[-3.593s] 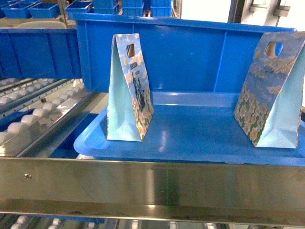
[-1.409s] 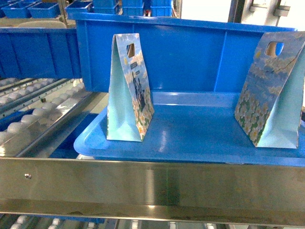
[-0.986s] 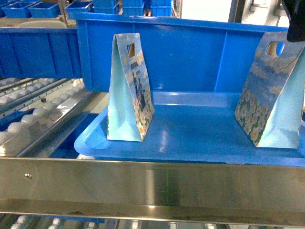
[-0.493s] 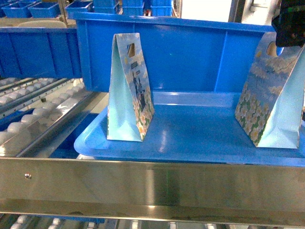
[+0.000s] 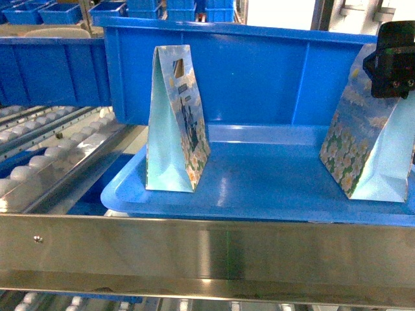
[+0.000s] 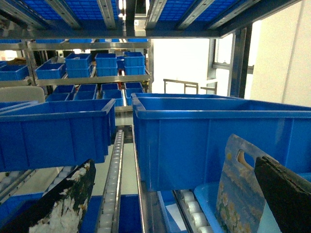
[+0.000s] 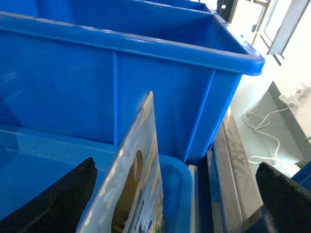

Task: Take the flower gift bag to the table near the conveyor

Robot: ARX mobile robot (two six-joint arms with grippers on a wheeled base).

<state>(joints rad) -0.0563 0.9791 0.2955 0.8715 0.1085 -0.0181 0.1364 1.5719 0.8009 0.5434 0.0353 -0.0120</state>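
- Two flower gift bags are stood upright on the blue tray (image 5: 259,188); the right-hand flower gift bag (image 5: 363,139) is kept at the tray's right edge, within reach.
- The right gripper (image 5: 393,58) is held spread around that bag's handle top, nothing clenched yet, so a pinch can follow.
- The left gripper (image 6: 175,194) is held released, apart from the tray's left-hand bag (image 5: 176,120).

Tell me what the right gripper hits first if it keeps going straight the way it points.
Most likely the top edge of the right-hand flower gift bag, which already stands between the open fingers of the right gripper; depth is unclear.
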